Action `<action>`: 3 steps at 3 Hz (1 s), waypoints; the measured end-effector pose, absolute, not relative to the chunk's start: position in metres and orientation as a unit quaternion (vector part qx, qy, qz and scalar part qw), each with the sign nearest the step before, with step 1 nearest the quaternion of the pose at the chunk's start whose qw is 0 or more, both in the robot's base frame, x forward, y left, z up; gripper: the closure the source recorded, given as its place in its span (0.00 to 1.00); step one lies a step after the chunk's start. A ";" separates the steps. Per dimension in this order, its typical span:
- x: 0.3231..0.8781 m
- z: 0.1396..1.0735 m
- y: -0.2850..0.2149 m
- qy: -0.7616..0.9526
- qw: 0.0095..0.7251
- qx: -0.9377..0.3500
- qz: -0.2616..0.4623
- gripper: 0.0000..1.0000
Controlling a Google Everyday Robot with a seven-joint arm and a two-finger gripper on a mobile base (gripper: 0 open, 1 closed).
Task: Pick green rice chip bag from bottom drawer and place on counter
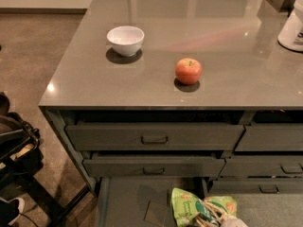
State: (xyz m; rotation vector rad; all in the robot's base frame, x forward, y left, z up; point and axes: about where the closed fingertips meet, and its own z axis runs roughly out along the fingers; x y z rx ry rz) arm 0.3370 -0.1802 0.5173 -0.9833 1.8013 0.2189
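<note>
At the bottom edge of the view we see the pale jaws raised above the open bottom drawer (pixel 128 200), closed on the lower right part of the green rice chip bag (pixel 187 206). The bag stands crumpled above the drawer's grey floor. Up on the bench (pixel 227 46) sit a white bowl (pixel 125 39) and, apart from it, an apple (pixel 188 71). A white container (pixel 293 26) stands at the bench's right edge.
</note>
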 end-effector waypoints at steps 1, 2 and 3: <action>0.341 0.532 -0.181 0.740 0.521 -0.414 0.102 1.00; 0.359 0.604 -0.181 0.696 0.550 -0.450 0.098 1.00; 0.374 0.698 -0.160 0.629 0.582 -0.504 0.110 1.00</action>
